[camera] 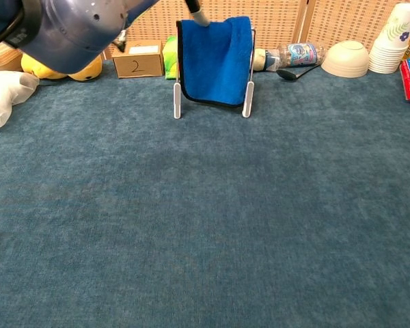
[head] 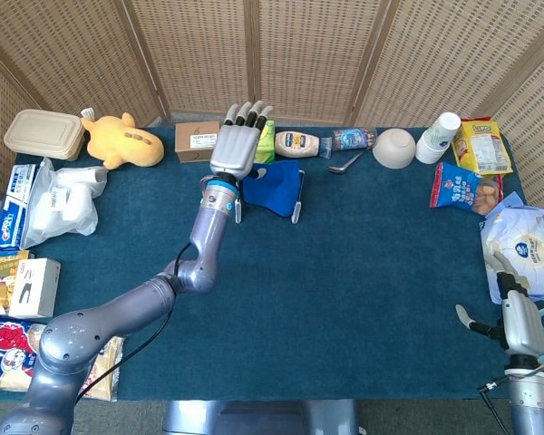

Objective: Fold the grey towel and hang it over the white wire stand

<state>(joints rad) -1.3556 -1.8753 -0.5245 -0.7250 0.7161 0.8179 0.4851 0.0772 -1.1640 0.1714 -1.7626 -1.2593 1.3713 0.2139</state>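
Clearly, "2" on cardboard box [camera: 137, 66].

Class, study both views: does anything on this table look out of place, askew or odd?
Yes. The towel hung over the white wire stand is bright blue, not grey as the task says. A bottle also lies on its side near the bowl. Nothing looks spilled or damaged.
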